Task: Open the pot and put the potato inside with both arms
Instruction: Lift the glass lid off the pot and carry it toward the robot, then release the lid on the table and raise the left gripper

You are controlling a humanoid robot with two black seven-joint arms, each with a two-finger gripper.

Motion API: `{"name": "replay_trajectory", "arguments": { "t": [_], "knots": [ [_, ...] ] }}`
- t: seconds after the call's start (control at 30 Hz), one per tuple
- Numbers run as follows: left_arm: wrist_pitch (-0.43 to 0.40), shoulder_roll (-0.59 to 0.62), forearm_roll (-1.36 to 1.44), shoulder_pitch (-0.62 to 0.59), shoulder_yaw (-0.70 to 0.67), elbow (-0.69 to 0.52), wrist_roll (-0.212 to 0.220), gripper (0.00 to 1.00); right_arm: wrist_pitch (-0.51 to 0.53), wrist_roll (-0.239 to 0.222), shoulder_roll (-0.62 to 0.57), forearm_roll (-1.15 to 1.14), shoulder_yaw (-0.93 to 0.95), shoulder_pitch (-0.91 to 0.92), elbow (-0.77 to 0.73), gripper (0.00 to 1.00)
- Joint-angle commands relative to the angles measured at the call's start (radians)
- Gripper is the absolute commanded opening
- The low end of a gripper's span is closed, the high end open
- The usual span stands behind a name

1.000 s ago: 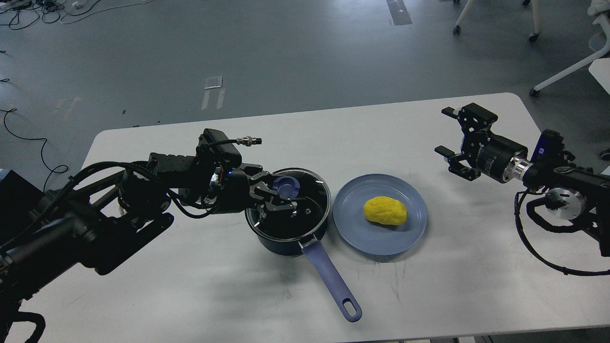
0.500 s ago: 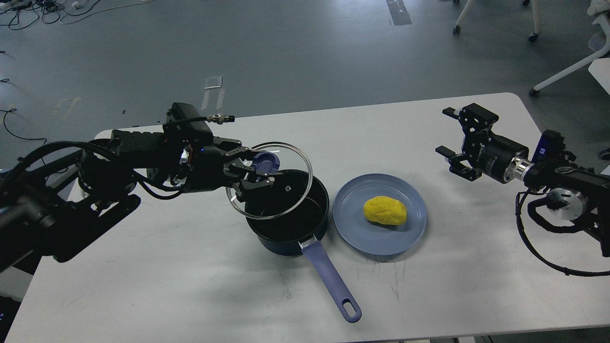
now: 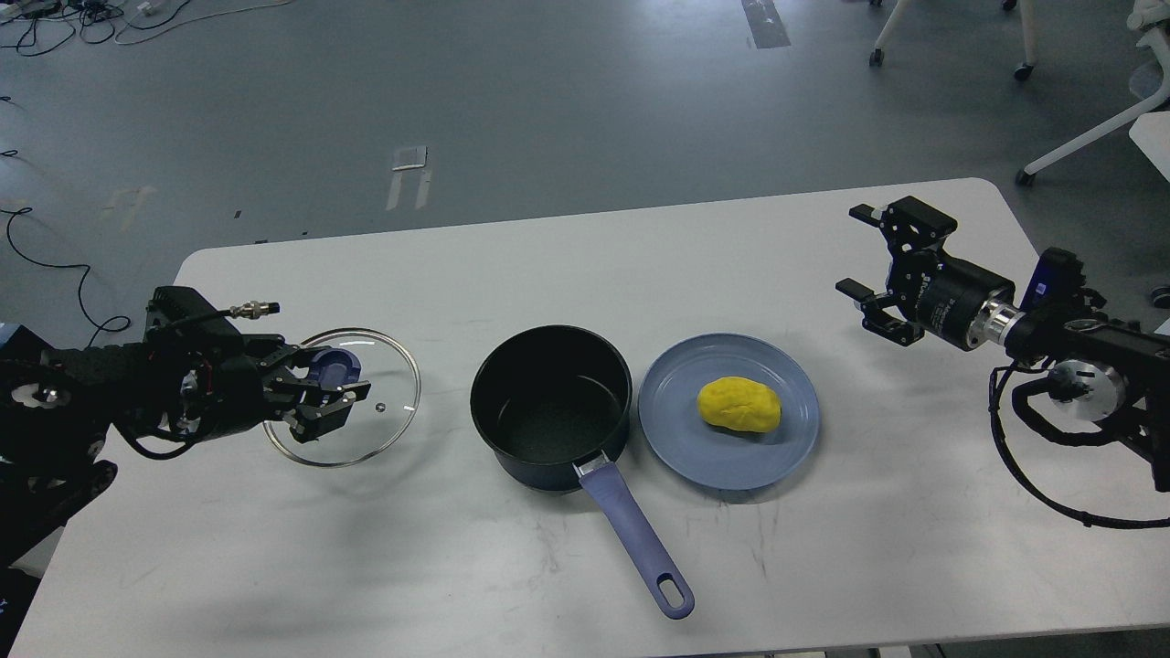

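The dark navy pot (image 3: 551, 407) stands open at the table's middle, its blue handle (image 3: 635, 539) pointing to the front right. The yellow potato (image 3: 739, 404) lies on a round blue plate (image 3: 676, 448) just right of the pot. My left gripper (image 3: 331, 388) is shut on the blue knob of the glass lid (image 3: 384, 407) and holds it to the left of the pot, over the table's left side. My right gripper (image 3: 868, 265) is open and empty above the table's right side, well right of the plate.
The white table (image 3: 585, 265) has rounded corners; its front edge lies at the bottom of the view. Chair legs (image 3: 1069, 146) stand on the grey floor beyond the far right corner. Cables (image 3: 55, 265) lie on the floor at the left.
My left gripper has lifted the glass lid off the pot and carried it left and down toward the table's left side. The pot now stands open. The right arm has barely moved.
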Motion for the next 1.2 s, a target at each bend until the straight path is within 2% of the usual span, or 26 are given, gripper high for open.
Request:
{"name": "replay_trajectory", "arguments": {
  "t": [0.0, 0.6, 0.7, 0.73, 0.77, 0.8, 0.83, 1.03, 1.17],
  "knots": [
    [0.007, -0.021, 0.000, 0.027, 0.005, 0.067, 0.000, 0.50, 0.000, 0.000, -0.002, 0.000, 0.000, 0.000, 0.001, 1.00],
    [0.052, -0.085, -0.081, 0.102, 0.005, 0.166, 0.000, 0.56, 0.000, 0.000, -0.006, 0.000, 0.000, -0.008, 0.003, 1.00],
    [0.064, -0.097, -0.083, 0.111, 0.005, 0.189, 0.000, 0.63, 0.000, 0.000, -0.008, 0.000, 0.000, -0.008, 0.004, 1.00],
    [0.064, -0.097, -0.083, 0.114, 0.005, 0.189, 0.000, 0.68, 0.000, 0.000, -0.008, 0.000, 0.000, -0.006, 0.006, 1.00],
    [0.064, -0.097, -0.086, 0.119, 0.005, 0.189, 0.000, 0.83, 0.000, 0.000, -0.008, 0.000, 0.003, -0.006, 0.006, 1.00],
    [0.064, -0.097, -0.095, 0.119, 0.005, 0.189, 0.000, 0.92, 0.000, 0.000, -0.008, 0.000, 0.004, -0.006, 0.006, 1.00],
    [0.064, -0.097, -0.122, 0.119, 0.005, 0.187, 0.000, 0.97, 0.000, 0.000, -0.008, 0.000, 0.004, -0.006, 0.004, 1.00],
    [0.047, -0.084, -0.377, 0.093, 0.002, 0.174, 0.000, 0.98, 0.000, 0.000, -0.011, 0.000, 0.006, 0.000, 0.007, 1.00],
    [-0.018, -0.045, -0.535, -0.016, 0.003, 0.140, 0.000, 0.98, 0.000, 0.000, -0.037, -0.008, 0.006, 0.018, 0.012, 1.00]
  ]
}}
